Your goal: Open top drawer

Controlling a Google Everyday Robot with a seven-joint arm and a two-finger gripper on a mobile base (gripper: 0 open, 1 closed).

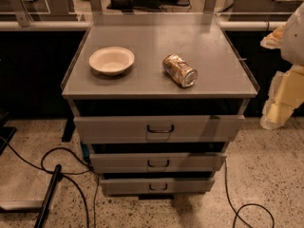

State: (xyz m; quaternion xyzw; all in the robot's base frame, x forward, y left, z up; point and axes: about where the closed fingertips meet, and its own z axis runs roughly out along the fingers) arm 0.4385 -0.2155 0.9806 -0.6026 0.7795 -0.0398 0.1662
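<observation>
The grey metal cabinet (159,51) stands in the middle of the camera view with three drawers stacked at its front. The top drawer (114,128) is the widest and tallest, with a small dark wire handle (160,128) at its centre. A dark gap shows between its front and the cabinet top. The two narrower drawers (190,163) sit below it. My gripper (274,118) hangs at the right edge of the view, beside the cabinet's right side and well above the level of the top drawer. It is well right of the handle and touches nothing.
A white bowl (111,61) and a can (180,70) lying on its side rest on the cabinet top. Black cables (61,151) and a dark pole (47,194) lie on the speckled floor at the left. Another cable (247,208) lies at the lower right. A rail (38,25) runs behind.
</observation>
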